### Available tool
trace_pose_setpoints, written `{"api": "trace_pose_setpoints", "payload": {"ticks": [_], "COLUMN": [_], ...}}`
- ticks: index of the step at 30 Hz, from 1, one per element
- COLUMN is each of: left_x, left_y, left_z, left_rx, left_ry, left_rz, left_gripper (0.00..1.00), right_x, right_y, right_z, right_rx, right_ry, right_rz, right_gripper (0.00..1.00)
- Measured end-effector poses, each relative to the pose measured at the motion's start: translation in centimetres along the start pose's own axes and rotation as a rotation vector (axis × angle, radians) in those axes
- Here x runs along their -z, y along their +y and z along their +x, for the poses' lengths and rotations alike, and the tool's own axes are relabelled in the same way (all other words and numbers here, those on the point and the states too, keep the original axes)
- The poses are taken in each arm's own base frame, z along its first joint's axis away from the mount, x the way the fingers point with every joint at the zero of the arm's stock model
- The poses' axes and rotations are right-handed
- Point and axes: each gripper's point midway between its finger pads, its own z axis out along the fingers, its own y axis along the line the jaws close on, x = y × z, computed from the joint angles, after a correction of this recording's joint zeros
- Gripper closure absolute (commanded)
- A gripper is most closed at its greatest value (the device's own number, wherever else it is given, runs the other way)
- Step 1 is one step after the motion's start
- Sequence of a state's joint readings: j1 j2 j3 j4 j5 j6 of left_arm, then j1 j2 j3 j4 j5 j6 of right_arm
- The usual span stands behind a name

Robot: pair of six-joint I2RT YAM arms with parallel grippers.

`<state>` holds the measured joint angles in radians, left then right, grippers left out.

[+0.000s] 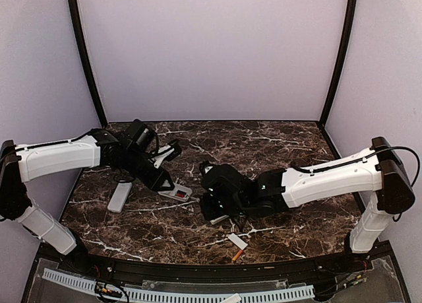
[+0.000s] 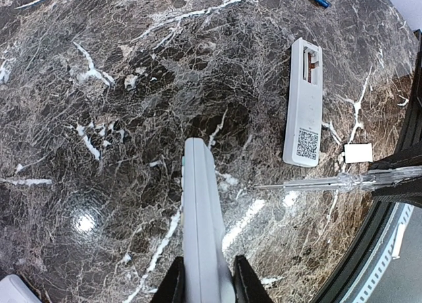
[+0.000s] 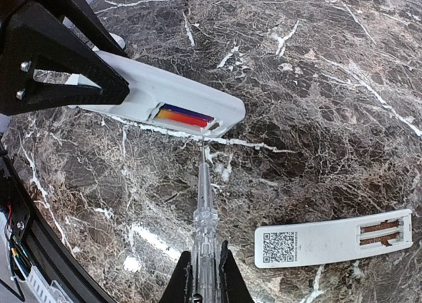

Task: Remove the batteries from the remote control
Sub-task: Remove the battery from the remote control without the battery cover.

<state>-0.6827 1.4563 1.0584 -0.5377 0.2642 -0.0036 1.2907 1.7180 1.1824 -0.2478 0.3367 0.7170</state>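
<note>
At the slim white plastic remote control [image 3: 142,85] clamped by our left gripper [image 2: 210,276], we risk the clear plastic stick [image 3: 203,197] pinched in our right gripper [image 3: 204,280] skidding off the round orange-and-blue batteries [image 3: 184,115].

Bare tabletop [image 3: 316,72] beyond raised remote [image 3: 145,85]; another remote [image 3: 333,240] flat nearby.

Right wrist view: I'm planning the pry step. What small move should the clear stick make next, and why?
Probably ease the clear plastic stick in the right gripper forward under the orange-and-blue batteries: its tip sits just short of the open bay of the white remote control, held by the left gripper.
</note>
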Motion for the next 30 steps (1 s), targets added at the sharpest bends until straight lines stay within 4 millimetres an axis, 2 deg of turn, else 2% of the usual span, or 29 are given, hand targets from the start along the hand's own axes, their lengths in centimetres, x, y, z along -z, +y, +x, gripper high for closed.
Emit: {"api": "trace_pose_setpoints", "payload": {"ticks": [13,30], "left_x": [-0.7,-0.9], "left_y": [0.2,0.3], "left_z": [0.5,0.6], "left_rx": [0.007,0.010], "left_ry": [0.025,0.035], "left_rz": [0.000,-0.003], "left_gripper": [1.00,1.00], "right_x": [-1.9,-2.2], "right_y": [1.4,2.0], "right_z": [-1.2,-1.8], "right_rx": [-0.017,-0.032], "right_ry": [-0.034,-0.061], "right_rz": [-0.025,-0.053], "right_gripper": [1.00,1.00]}}
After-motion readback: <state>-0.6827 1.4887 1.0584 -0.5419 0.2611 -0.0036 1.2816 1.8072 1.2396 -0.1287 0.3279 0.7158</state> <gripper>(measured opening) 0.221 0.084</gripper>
